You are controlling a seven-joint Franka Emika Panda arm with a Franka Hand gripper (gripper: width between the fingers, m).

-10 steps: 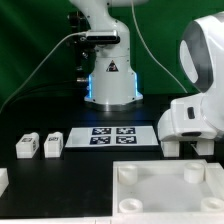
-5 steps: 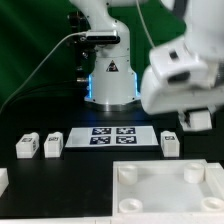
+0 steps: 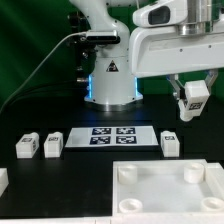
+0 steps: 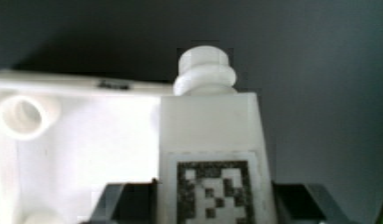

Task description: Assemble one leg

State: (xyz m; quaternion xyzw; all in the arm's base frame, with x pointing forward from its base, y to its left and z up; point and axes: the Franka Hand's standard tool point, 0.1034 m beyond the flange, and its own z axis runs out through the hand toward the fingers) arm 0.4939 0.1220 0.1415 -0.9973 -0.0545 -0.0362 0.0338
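Observation:
My gripper (image 3: 193, 96) hangs high on the exterior view's right, shut on a small white tagged leg (image 3: 193, 103) held in the air above the table. In the wrist view the leg (image 4: 214, 130) sits between the two dark fingers (image 4: 127, 200), its tag facing the camera and its rounded peg pointing away. A second leg (image 3: 170, 143) lies on the table below the gripper. Two more legs (image 3: 27, 146) (image 3: 52, 144) lie at the exterior view's left.
The large white tray-like piece (image 3: 150, 200) with corner sockets lies at the front; it also shows under the held leg in the wrist view (image 4: 72, 125). The marker board (image 3: 112, 137) lies mid-table. The robot base (image 3: 110, 80) stands behind. A white piece (image 3: 3, 180) is cut off at the left edge.
The gripper has risen from table level at the right to well above the table, carrying the leg. The leg beside it stayed on the table.

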